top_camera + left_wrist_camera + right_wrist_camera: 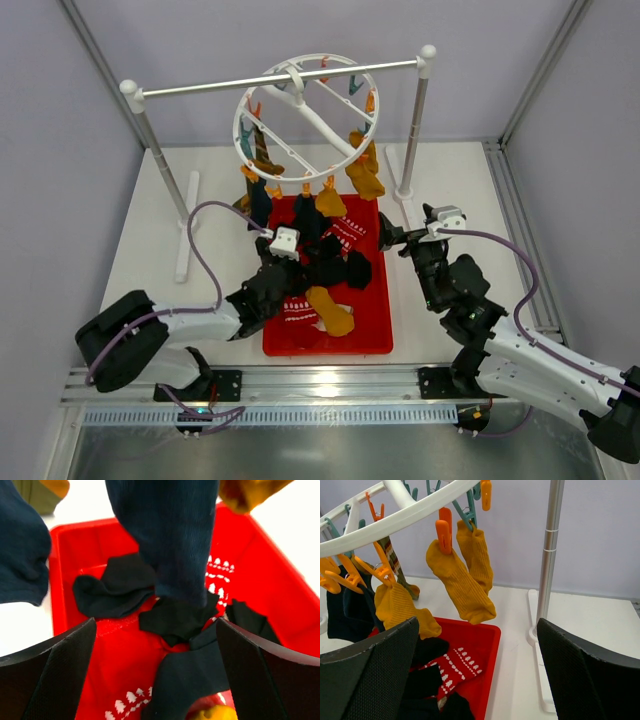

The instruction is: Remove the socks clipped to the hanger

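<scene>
Okay so the left arm reaches in low over the red tray (372, 335), left gripper (156, 630) spread wide with nothing in it, and a navy sock (170, 540) dangling just ahead between the fingers. The right arm is bent beside the tray's right edge, right gripper (477, 622) also wide apart and holding nothing, looking up at the hanger (405, 515). That's a white ring with orange and teal clips, hooked on the silver bar (230, 84) above the tray's far end. Socks (462, 587) still clipped, as far as I can count: three mustard, two navy, two brown-olive striped. Loose in the tray: some black ones and one mustard.
</scene>
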